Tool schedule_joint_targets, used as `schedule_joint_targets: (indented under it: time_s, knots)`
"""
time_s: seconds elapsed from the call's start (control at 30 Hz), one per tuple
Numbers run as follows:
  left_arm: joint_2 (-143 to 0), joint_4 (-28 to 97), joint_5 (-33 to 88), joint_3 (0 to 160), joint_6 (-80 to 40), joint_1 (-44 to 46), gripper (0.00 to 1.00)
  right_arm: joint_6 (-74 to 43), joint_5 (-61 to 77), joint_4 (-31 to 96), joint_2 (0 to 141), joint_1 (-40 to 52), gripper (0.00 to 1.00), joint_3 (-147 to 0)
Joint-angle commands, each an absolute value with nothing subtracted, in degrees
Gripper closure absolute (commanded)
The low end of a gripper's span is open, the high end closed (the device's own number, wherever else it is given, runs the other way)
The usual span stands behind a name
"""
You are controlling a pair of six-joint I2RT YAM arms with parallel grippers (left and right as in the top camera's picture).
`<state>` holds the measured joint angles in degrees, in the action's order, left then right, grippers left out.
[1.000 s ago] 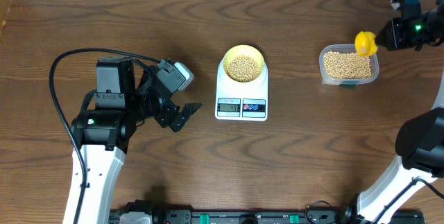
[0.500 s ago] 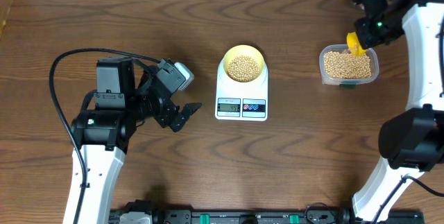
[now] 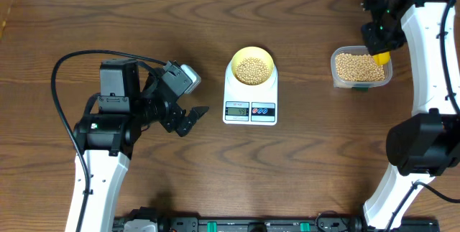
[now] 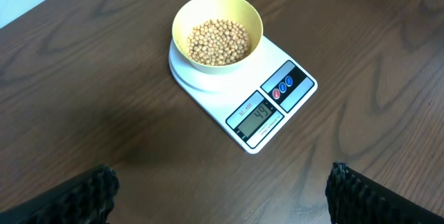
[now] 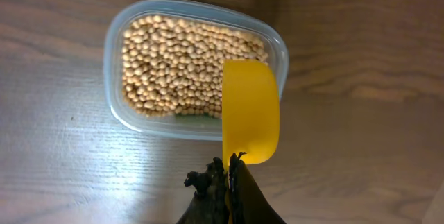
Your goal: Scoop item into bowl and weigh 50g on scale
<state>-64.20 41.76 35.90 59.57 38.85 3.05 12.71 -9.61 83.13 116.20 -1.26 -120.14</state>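
Beans (image 4: 218,41) heaped in bowl (image 4: 179,26) on scale (image 4: 215,99), remainder in clear tub (image 5: 113,64); yellow scoop (image 5: 250,109), pinched in shut right gripper (image 5: 227,172), now over tub's right end, a second ago off its corner. Taken as return for a top-up scoop; left gripper (image 3: 190,119) wide open, parked left of scale.

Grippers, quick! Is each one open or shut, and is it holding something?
Left gripper: open, empty.
Right gripper: shut on the yellow scoop.
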Motion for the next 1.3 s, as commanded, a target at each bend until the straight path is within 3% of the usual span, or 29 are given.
schedule_joint_targets:
  time_s: [0.0, 0.5, 1.07, 1.27]
  knots:
    - [-64.4, 41.8, 36.6, 59.4, 39.2, 2.9, 0.03, 5.7, -7.4, 82.7, 115.4, -1.1, 0.99, -119.9]
    - [-64.4, 41.8, 36.6, 59.4, 39.2, 2.9, 0.02, -7.3, 28.4, 70.6, 115.4, -5.0, 0.99, -119.9]
    - [-64.4, 41.8, 36.6, 59.4, 39.2, 2.9, 0.03, -8.4, 42.5, 61.8, 115.4, -5.1, 0.99, -119.9]
    - [-64.4, 41.8, 36.6, 59.4, 39.2, 2.9, 0.02, -6.2, 35.0, 58.0, 115.4, -0.2, 0.99, -119.9]
